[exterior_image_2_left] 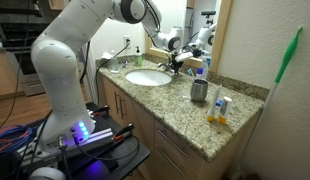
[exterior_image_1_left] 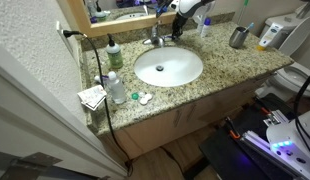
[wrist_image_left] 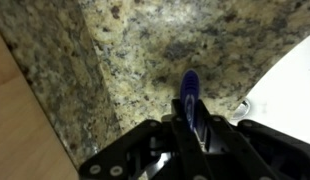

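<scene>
My gripper [wrist_image_left: 192, 125] is shut on a slim blue handle-like object [wrist_image_left: 189, 95] that sticks out past the fingertips toward the speckled granite counter [wrist_image_left: 145, 50]. What the object is I cannot tell. In both exterior views the gripper [exterior_image_1_left: 178, 28] [exterior_image_2_left: 176, 62] hangs low over the back of the counter, right beside the faucet [exterior_image_1_left: 155, 38] and behind the white oval sink [exterior_image_1_left: 168, 67] [exterior_image_2_left: 147, 77]. The wrist view shows the sink's white rim [wrist_image_left: 295, 70] at the right edge.
A green soap bottle [exterior_image_1_left: 113, 55] stands left of the sink, with a clear bottle [exterior_image_1_left: 116, 88] and folded paper [exterior_image_1_left: 92, 97] near the front left corner. A metal cup [exterior_image_1_left: 238, 37] [exterior_image_2_left: 199, 91] and a yellow-blue tube [exterior_image_2_left: 219, 108] stand on the other side. A black cable [exterior_image_1_left: 100, 90] crosses the counter's left end.
</scene>
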